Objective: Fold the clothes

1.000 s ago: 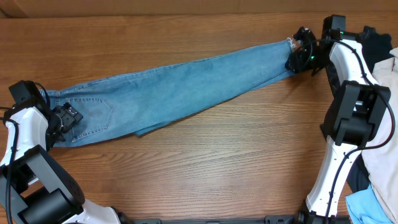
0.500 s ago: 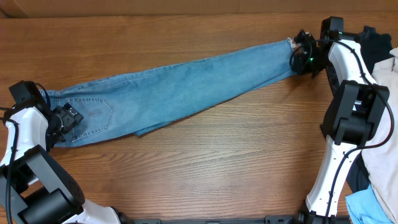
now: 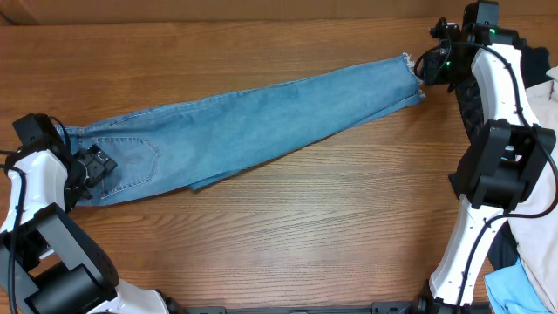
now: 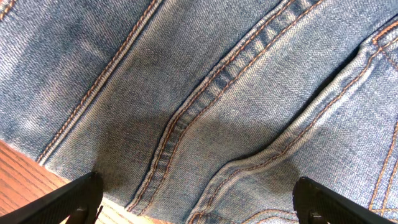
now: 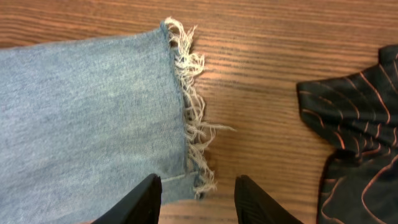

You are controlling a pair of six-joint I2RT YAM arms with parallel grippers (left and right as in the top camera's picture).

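Right fingers (image 3: 434,65) have drawn off the jeans (image 3: 261,122) hem, parted and empty; left fingers (image 3: 96,164) still over the waist, also parted and empty.

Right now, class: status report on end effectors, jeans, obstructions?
Left end effector open over jeans waist. Right end effector open at frayed hem. Jeans laid full-length. Dark striped garment beside hem.

I see the light blue jeans (image 3: 244,131) lying flat on the table, stretched diagonally — waistband and stitched back pocket low at my left; frayed hem high at my right; legs stacked together.
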